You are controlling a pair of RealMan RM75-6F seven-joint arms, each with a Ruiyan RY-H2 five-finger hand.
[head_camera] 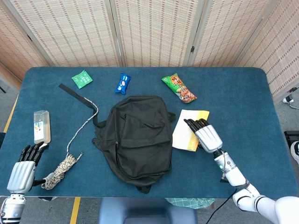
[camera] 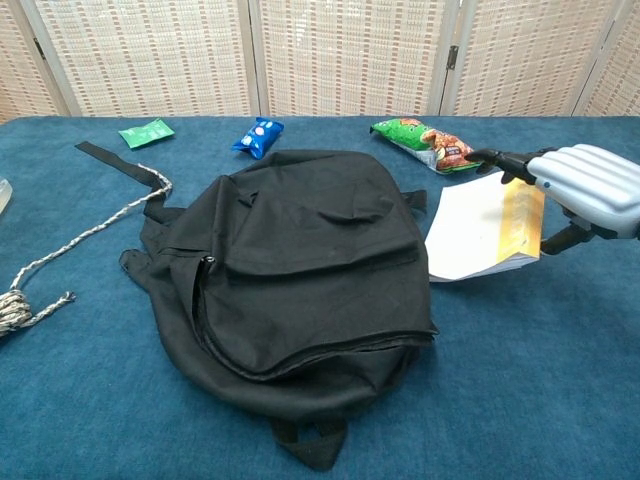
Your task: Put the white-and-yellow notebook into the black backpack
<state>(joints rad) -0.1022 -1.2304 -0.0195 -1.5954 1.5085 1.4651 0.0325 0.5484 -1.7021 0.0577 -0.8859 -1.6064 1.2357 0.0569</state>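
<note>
Beside the black backpack, the right hand gripped the white-and-yellow notebook, tilting it up. Nothing was inside yet. The left hand lay empty, fingers straight.

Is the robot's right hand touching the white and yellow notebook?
Touching. In the chest view the right hand grips the white-and-yellow notebook, its dark fingers hooked over the yellow edge, tilting it up.
</note>
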